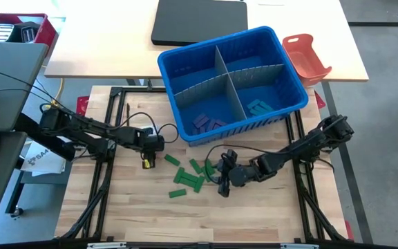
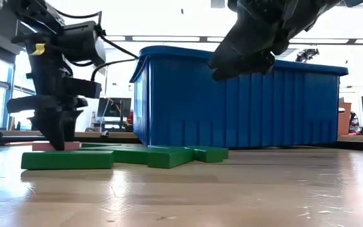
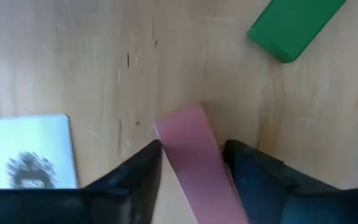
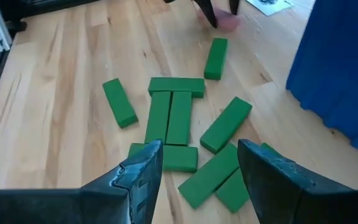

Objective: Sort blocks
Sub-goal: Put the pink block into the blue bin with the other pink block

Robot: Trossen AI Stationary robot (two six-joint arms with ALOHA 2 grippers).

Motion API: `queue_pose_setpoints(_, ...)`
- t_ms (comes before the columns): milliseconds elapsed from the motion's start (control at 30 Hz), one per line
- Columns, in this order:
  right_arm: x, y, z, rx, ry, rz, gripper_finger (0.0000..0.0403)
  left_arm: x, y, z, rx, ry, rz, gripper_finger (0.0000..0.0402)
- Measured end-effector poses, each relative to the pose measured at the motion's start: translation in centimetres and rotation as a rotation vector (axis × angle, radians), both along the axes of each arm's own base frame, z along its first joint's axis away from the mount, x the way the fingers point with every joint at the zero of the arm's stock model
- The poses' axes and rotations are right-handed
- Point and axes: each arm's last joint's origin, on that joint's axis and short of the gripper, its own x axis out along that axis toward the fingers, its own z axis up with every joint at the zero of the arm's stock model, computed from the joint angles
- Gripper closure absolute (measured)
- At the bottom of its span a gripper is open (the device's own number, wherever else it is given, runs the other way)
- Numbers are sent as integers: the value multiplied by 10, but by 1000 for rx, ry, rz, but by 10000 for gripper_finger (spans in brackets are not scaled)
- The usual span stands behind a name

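1. Left gripper [image 3: 191, 165] down at the table, fingers apart, straddling a pink block [image 3: 194, 158] that lies flat on the wood.
2. Right gripper [image 4: 197, 168] open, empty, hovering above a cluster of green blocks [image 4: 173, 115].
3. Blue bin [image 1: 233, 79] behind; purple and teal blocks in its near compartments.
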Motion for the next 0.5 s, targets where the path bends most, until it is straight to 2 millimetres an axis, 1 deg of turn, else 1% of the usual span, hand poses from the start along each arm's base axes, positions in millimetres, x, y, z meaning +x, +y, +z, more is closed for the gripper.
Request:
queue_pose_setpoints(133,-1,2,-1,17,-4,-19,199,-4,-5,6,-40,-47,126,311)
queue_pose_setpoints(200,-2,4,-1,20,-7,-14,199,-7,-11,11,-76,-64,179,313)
queue_pose_setpoints(267,-2,7,1,26,-21,-4,199,-13,-20,17,-130,-80,199,313)
queue_pose_setpoints(300,-2,9,1,27,-28,2,199,-14,-26,22,-146,-117,196,313)
queue_pose_setpoints(400,-3,14,4,4,-62,11,199,-16,-46,41,-204,-278,168,313)
queue_pose_setpoints(500,-1,17,9,-30,-131,-2,199,-15,-70,66,-288,-542,48,313)
